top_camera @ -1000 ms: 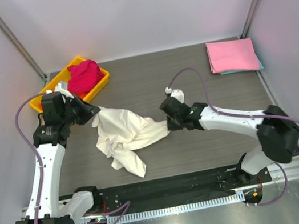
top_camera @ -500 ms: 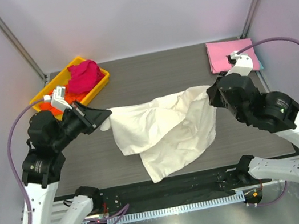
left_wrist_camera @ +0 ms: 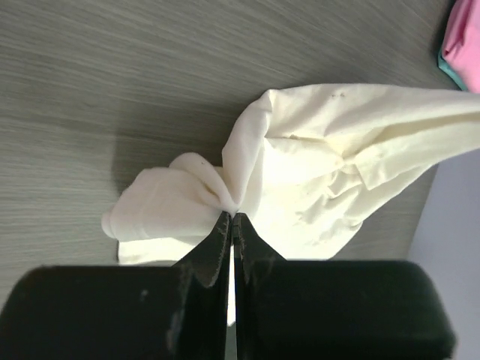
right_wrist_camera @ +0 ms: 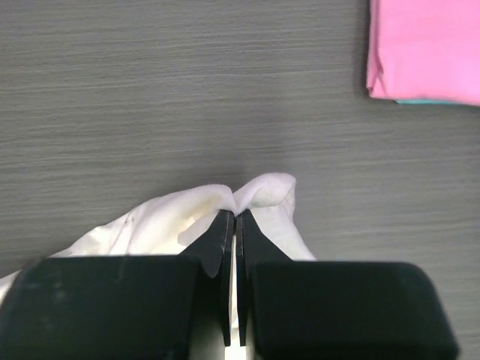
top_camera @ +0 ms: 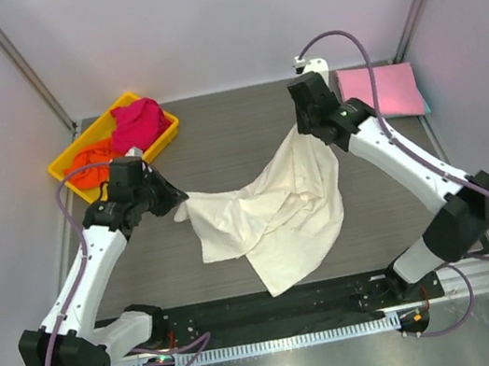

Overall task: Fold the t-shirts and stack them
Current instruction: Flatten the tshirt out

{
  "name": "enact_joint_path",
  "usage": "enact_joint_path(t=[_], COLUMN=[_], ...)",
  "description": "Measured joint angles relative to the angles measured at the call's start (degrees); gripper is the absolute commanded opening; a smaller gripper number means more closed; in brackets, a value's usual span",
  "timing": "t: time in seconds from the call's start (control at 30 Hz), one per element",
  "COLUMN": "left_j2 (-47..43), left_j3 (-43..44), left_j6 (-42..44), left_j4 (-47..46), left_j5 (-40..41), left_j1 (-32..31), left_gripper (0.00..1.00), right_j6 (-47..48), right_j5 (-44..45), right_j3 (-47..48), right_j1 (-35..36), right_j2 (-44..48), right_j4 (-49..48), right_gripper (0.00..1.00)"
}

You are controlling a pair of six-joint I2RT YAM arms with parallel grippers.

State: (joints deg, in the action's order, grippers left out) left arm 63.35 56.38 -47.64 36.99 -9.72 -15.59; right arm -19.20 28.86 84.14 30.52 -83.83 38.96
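A cream-white t-shirt (top_camera: 274, 216) hangs stretched between both grippers above the table's middle, its lower part sagging toward the near edge. My left gripper (top_camera: 176, 206) is shut on its left end, as the left wrist view (left_wrist_camera: 232, 214) shows, with the cloth (left_wrist_camera: 322, 157) bunched at the tips. My right gripper (top_camera: 303, 127) is shut on its far right end, as the right wrist view (right_wrist_camera: 235, 213) shows, with the cloth (right_wrist_camera: 259, 191) pinched there. A folded pink t-shirt (top_camera: 378, 90) lies on a teal one (top_camera: 424, 104) at the far right. A magenta t-shirt (top_camera: 139, 124) and an orange one (top_camera: 89, 163) lie in the tray.
A yellow tray (top_camera: 165, 133) stands at the far left corner. Metal frame posts rise at both far corners. A black rail (top_camera: 266, 307) runs along the near edge. The folded pink stack also shows in the right wrist view (right_wrist_camera: 424, 49).
Both grippers still hold the cream-white shirt. The right gripper has swung up and toward the far side, and the left has dropped lower; the shirt now hangs slanted and sagging.
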Motion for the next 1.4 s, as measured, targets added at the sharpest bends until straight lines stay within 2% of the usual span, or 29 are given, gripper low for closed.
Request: enact_joint_path(t=[0.2,0.33,0.47,0.6,0.7,0.83,0.87,0.9,0.97,1.03,1.17,1.33,1.4], left_j2=[0.39,6.29,12.61,10.86,6.29,1.46,1.42,2.03,4.81,7.76,11.96,18.53,21.38], left_j3=[1.92,12.2,25.62,28.06,23.45,15.08,13.7,12.44,11.1,10.8,11.8,17.86,19.26], left_j6=[3.48,3.43,1.73,0.48,0.63,3.8,4.81,6.1,8.04,9.49,12.02,14.99,15.72], left_j4=[-0.39,-1.64,-5.11,-7.43,-7.56,-3.08,-1.51,0.31,4.24,6.84,10.38,13.18,13.49], left_j5=[1.09,-1.95,-6.69,-9.27,-10.01,-8.98,-8.55,-7.82,-5.95,-3.54,1.75,7.48,8.55], left_j1=[0.22,0.26,0.33,0.35,0.35,0.35,0.35,0.35,0.35,0.35,0.5,1.11,1.27], left_gripper=[0.0,0.0,0.0,0.0,0.0,0.0,0.0,0.0,0.0,0.0,0.0,0.0,0.03], right_j6=[5.55,8.28,10.08,10.47,9.14,4.17,3.52,1.25,-2.23,-5.64,-10.78,-15.65,-17.2], right_j5=[-1.99,0.72,3.52,4.66,2.95,-3.19,-3.98,-6.4,-8.63,-10.91,-14.23,-16.63,-16.81], right_j3=[12.2,27.1,40.83,43.65,35.36,13.35,10.58,1.97,-9.05,-18.18,-30.58,-37.57,-38.36], right_j1=[-0.98,-2.45,-5.33,-6.86,-6.64,-6.36,-6.36,-6.36,-6.36,-6.36,-6.36,-6.34,-6.34], right_j2=[-12.98,-18.62,-19.63,-13.29,-3.23,14.16,16.26,21.29,27.06,29.79,30.56,33.31,34.58], right_j4=[-3.58,-2.54,-0.9,-0.35,0.37,1.68,1.92,3.74,5.35,7.52,10.14,11.34,11.39], right_gripper=[0.01,0.01,0.01,0.01,0.01,0.01,0.01,0.01,0.01,0.01,0.01,0.03,0.05])
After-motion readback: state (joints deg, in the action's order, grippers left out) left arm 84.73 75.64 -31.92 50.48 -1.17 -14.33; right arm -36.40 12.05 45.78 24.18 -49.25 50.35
